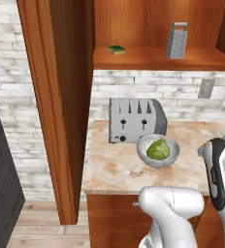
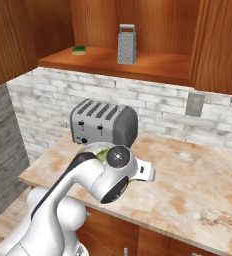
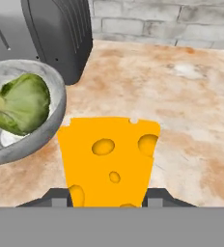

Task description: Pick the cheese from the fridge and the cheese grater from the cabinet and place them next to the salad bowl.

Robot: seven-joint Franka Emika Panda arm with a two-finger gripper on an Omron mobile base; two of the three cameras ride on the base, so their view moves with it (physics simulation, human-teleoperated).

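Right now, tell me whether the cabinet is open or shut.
Open. The cabinet door is swung out edge-on toward the camera, and its shelf shows the grater and a sponge in plain view.

salad bowl mostly hidden behind arm in right base view only; cheese bottom cut off between jaws

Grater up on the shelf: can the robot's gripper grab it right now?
Probably not yet. The gripper is shut on the cheese, low beside the bowl. The grater stands unblocked on the open shelf.
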